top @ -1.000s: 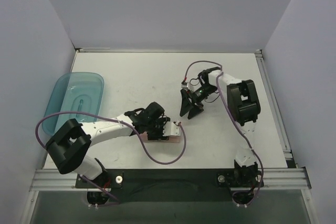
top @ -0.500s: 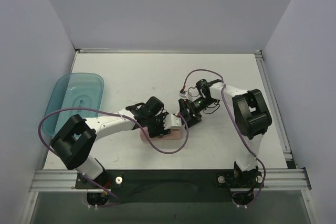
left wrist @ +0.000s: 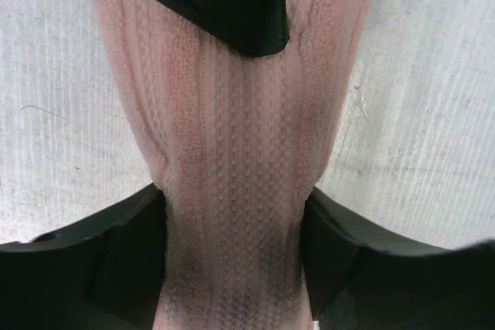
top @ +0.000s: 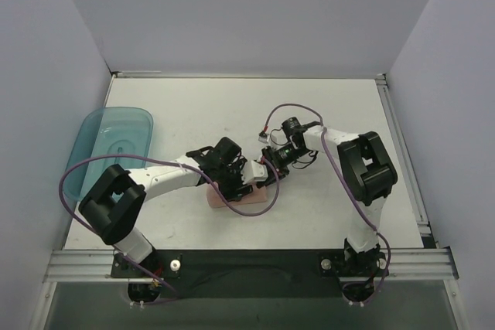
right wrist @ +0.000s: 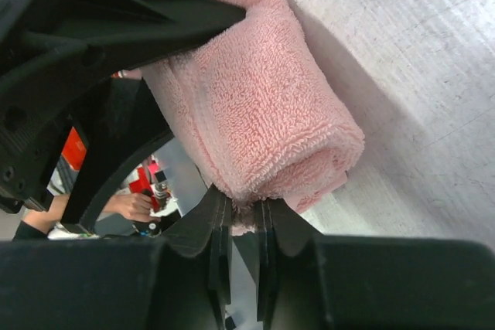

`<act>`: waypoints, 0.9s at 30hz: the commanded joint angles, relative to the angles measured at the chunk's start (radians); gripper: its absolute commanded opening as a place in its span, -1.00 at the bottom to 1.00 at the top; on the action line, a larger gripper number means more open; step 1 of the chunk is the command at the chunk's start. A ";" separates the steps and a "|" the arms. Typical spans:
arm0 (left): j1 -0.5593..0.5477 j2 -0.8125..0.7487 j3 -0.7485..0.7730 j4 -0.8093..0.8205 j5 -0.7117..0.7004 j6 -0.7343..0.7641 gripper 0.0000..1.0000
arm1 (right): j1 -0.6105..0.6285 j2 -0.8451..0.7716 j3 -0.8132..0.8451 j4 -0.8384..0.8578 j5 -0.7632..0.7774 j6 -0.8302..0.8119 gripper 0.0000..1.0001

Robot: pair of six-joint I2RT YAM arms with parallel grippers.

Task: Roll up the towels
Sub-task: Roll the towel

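The salmon-pink towel [top: 251, 199] lies rolled up on the white table, just in front of the middle. My left gripper [top: 238, 183] reaches over it from the left. In the left wrist view its jaws [left wrist: 232, 214] press the roll [left wrist: 232, 113] in from both sides, and the cloth narrows between them. My right gripper [top: 269, 171] meets the roll's right end. Seen from the right wrist, its fingers [right wrist: 241, 210] stand nearly together, pinching a small tuft at the end face of the towel [right wrist: 255, 106]. The left gripper's black body [right wrist: 93, 36] covers the roll's far part.
A translucent teal tray [top: 108, 148] sits at the table's left edge. Purple cables loop off both arms, one hanging in the air over the towel [top: 247, 237]. Grey walls close the table in on three sides.
My right gripper has moved a short way across to the roll's end and closed on it. The left gripper and towel have shifted slightly away from the front edge.
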 commanded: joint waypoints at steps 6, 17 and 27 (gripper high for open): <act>-0.078 -0.064 -0.103 0.057 -0.097 -0.015 0.56 | -0.030 0.027 -0.012 0.016 -0.147 0.152 -1.00; -0.139 -0.013 -0.111 0.080 -0.147 -0.017 0.60 | -0.047 0.061 0.000 0.021 -0.245 0.242 -1.00; -0.150 0.088 -0.056 0.007 -0.129 -0.030 0.29 | -0.076 0.098 0.045 0.024 -0.273 0.273 -1.00</act>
